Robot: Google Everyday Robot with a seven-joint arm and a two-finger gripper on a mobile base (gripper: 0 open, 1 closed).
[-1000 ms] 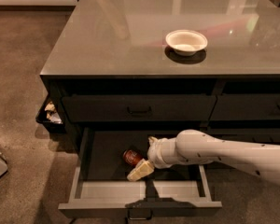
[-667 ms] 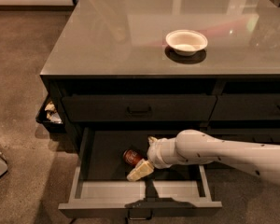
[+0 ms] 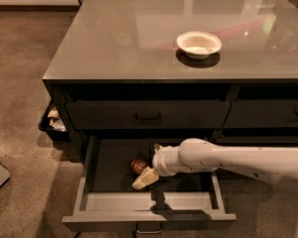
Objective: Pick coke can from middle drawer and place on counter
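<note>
Currently the white robot arm (image 3: 228,158) reaches in from three o'clock over the pulled-out, wide, shallow dark grey middle drawer (image 3: 94,202). The two-finger gripper (image 3: 146,166) sits low inside the drawer box. Its cream fingers (image 3: 145,178) are spread apart, one toward twelve o'clock, one toward seven, with nothing clamped. The small red cylindrical coke can (image 3: 137,165) rests on the dark drawer floor at the gripper's nine o'clock, just beside the lower finger; contact cannot be told. The glossy grey-brown counter (image 3: 119,38) above carries a round white bowl (image 3: 198,43) near the middle of its front edge.
</note>
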